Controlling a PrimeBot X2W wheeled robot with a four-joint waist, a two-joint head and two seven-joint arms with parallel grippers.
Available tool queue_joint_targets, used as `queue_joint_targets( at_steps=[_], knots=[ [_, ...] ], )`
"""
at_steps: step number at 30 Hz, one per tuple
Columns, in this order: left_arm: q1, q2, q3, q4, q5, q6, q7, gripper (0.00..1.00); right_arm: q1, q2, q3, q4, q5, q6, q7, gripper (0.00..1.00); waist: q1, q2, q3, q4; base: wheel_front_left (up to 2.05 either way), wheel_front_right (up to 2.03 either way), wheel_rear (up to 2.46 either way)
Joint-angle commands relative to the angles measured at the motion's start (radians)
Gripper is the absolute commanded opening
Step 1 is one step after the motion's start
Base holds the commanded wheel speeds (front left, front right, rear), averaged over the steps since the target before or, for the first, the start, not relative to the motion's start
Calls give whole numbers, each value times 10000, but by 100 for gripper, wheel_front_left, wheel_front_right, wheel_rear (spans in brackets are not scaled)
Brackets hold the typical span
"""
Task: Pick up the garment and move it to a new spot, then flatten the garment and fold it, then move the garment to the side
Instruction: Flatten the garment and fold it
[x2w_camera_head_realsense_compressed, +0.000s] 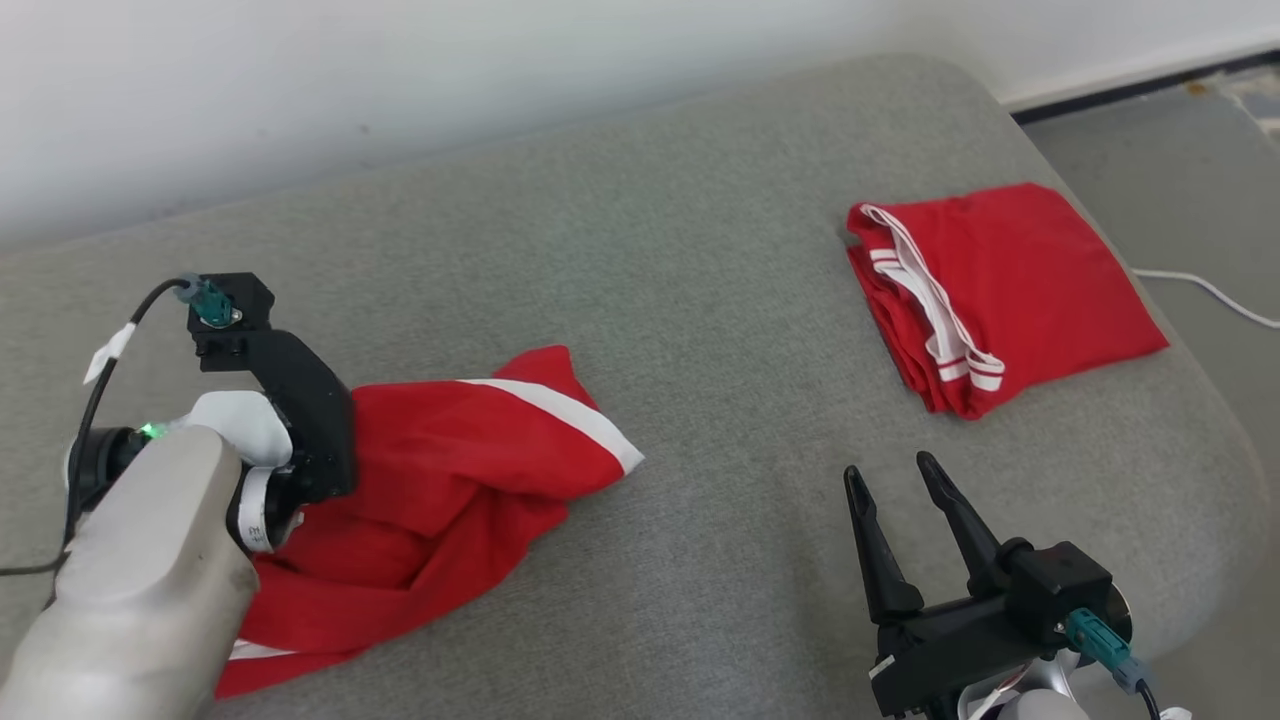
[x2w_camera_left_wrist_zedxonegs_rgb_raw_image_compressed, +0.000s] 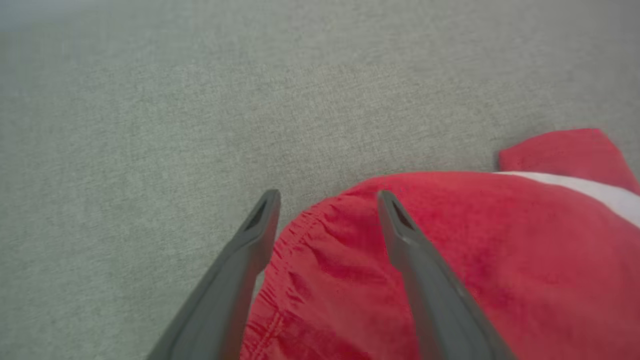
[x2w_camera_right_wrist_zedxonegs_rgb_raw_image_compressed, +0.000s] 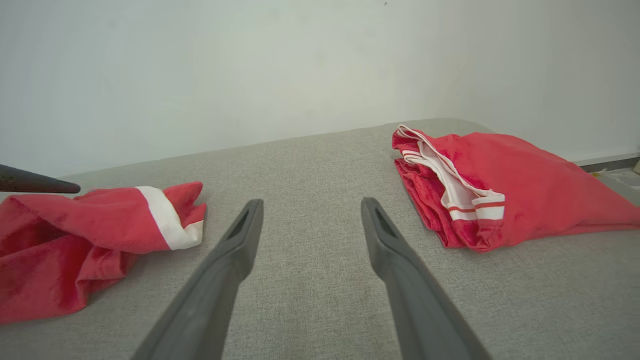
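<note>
Fingers (x2w_camera_left_wrist_zedxonegs_rgb_raw_image_compressed: 245, 260) of the left gripper (x2w_camera_left_wrist_zedxonegs_rgb_raw_image_compressed: 328, 200) spread wide, empty, over the crumpled garment (x2w_camera_left_wrist_zedxonegs_rgb_raw_image_compressed: 450, 260); right gripper (x2w_camera_head_realsense_compressed: 888, 468) gapes empty, lower right.

Plain white wall (x2w_camera_head_realsense_compressed: 400, 80) behind, matte, few faint specks. Grey woven-fabric cushion (x2w_camera_head_realsense_compressed: 700, 250) spans most of head view, far right corner rounded, back edge along wall. Grey floor (x2w_camera_head_realsense_compressed: 1190, 160) right of cushion. White skirting (x2w_camera_head_realsense_compressed: 1130, 72) at wall foot, dark strip (x2w_camera_head_realsense_compressed: 1100, 100) beneath. Thin white cable (x2w_camera_head_realsense_compressed: 1215, 293) curves across floor near cushion's right edge. Patterned scrap (x2w_camera_head_realsense_compressed: 1255, 95) at far top right, too small to identify. Light soft, even, shadows faint
</note>
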Motion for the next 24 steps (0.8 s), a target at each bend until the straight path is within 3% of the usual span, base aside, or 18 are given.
queue_joint_targets(
  at_steps=[1,10,12,13,18,24],
  knots=[
    [-138,106,-65,177,73,-29,293,100,-59,50,-29,35,72,-26,-57,100,-2,-1,520,-517,0,0,0],
    [-250,-7,-357,584,-146,-20,1752,100,-178,106,-65,144,35,-26,-202,100,-2,-1,670,-522,0,0,0],
    [-131,-50,-451,546,-189,-55,1956,8,-197,111,-9,196,33,-28,-209,100,-2,-1,640,-487,0,0,0],
    [-70,-76,-472,513,-231,-76,2036,0,-212,117,19,220,37,-26,-216,100,-2,-1,617,-468,0,0,0],
    [-155,-161,-307,51,-235,-198,1147,0,-283,131,78,302,39,-28,-243,100,-2,-1,491,-384,0,0,0],
    [-859,-855,-165,-713,117,-759,-1806,0,-360,144,126,427,51,-26,-272,100,-2,-1,347,-359,0,0,0]
  ],
)
